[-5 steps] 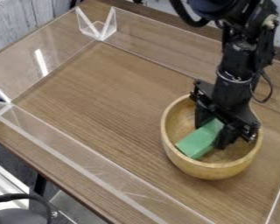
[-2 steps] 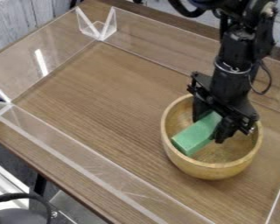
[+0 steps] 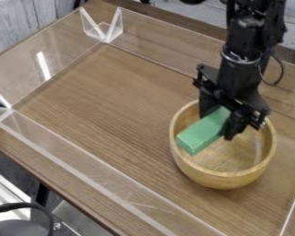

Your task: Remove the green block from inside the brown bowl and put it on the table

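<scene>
Block point(image 3: 202, 135), green, is clamped at its upper end by the gripper point(image 3: 232, 118); jaws are closed narrow on it. It hangs just below and to the lower-left of the fingers, long axis tilted down-left, its low end by the bowl's point(image 3: 199, 171) left rim, apparently clear of the floor. Bare table point(image 3: 107, 111) is found left of the gripper. Fingertip contact is hidden behind the block.

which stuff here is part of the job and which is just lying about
Part of the job:
- bright green rectangular block, held in the black gripper
- round tan wooden bowl
- brown wood-grain table

Lying about:
- low clear acrylic walls
- clear corner bracket
</scene>
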You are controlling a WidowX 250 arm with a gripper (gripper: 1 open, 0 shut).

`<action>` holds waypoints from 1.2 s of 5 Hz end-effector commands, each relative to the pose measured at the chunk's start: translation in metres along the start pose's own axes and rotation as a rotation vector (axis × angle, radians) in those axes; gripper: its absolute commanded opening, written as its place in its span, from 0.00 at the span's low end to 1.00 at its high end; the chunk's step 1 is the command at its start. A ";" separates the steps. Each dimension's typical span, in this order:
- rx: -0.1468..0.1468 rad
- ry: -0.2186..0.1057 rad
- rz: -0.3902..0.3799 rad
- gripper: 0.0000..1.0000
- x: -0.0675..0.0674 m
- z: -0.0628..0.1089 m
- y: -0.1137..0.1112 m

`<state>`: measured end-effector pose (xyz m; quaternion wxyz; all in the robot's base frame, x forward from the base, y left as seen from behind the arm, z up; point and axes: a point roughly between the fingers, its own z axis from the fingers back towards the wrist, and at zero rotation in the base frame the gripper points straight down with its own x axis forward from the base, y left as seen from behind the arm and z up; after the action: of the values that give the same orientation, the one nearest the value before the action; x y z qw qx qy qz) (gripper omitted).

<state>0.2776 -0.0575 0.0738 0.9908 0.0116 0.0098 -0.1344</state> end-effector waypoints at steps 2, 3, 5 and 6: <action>0.026 -0.102 0.084 0.00 0.008 0.039 0.046; 0.032 -0.091 0.137 0.00 0.006 0.035 0.079; 0.014 -0.051 0.153 0.00 0.003 0.012 0.090; 0.008 -0.035 0.151 0.00 0.003 0.003 0.090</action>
<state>0.2982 0.0251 0.0661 0.9978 0.0109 0.0153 -0.0631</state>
